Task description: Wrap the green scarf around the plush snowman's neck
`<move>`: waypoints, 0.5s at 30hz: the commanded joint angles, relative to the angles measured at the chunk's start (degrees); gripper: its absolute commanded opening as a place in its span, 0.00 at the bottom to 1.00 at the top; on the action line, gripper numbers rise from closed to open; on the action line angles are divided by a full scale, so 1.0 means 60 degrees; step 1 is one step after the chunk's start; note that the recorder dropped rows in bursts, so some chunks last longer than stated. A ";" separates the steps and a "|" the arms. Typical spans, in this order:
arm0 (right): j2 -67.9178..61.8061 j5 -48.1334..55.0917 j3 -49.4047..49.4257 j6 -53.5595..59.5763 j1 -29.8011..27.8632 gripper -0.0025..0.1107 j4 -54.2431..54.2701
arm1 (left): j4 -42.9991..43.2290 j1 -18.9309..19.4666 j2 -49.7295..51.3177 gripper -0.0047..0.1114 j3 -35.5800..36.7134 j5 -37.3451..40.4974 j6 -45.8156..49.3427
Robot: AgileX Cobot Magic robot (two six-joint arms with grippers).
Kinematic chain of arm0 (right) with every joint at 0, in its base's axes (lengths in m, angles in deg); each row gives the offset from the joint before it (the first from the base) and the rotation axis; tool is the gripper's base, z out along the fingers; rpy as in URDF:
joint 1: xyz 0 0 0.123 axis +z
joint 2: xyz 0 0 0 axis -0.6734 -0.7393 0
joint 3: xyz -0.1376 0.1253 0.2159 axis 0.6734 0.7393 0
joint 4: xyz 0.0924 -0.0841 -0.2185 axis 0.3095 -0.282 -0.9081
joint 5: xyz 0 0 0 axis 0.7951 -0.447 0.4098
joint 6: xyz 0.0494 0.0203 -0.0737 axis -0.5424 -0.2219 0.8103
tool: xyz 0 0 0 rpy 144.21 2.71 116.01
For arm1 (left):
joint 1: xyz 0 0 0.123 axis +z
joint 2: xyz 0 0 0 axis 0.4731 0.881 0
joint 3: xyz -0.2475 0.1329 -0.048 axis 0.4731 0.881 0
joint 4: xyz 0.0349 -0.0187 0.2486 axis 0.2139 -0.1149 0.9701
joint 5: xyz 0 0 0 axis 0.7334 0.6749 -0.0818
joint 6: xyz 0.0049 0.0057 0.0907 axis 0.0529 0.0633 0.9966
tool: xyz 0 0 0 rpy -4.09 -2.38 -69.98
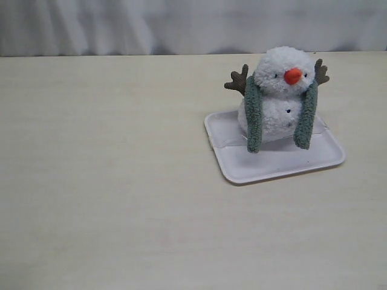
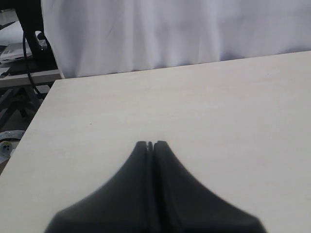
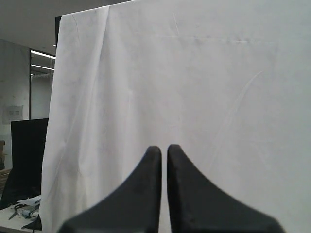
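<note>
Left gripper (image 2: 150, 143), right gripper (image 3: 164, 147) closed empty, snowman (image 1: 281, 96) ahead of neither; we should open, pinch a scarf (image 1: 254, 118) end low.

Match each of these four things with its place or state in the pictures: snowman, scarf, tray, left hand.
Things:
1. snowman
2. scarf
3. tray
4. left hand

Places or states:
a. draped, both ends hanging in front
b. shut, holding nothing
c. lies on the table
d. sits on the tray

Pairs: 1-d, 2-a, 3-c, 4-b.
</note>
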 commanded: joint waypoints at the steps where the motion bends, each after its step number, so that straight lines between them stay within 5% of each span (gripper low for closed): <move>1: 0.0018 -0.0031 -0.0050 0.0053 0.0018 0.06 0.0006 | -0.0007 0.0042 -0.0018 0.04 0.0024 -0.0039 -0.0041; 9: 0.0018 -0.0031 -0.0032 0.0053 -0.0510 0.06 0.0006 | -0.0007 0.0042 -0.0018 0.04 0.0024 -0.0039 -0.0041; 15: 0.0018 -0.0031 -0.0020 0.0053 -0.2245 0.06 0.1025 | -0.0007 0.0042 -0.0018 0.04 0.0024 -0.0039 -0.0041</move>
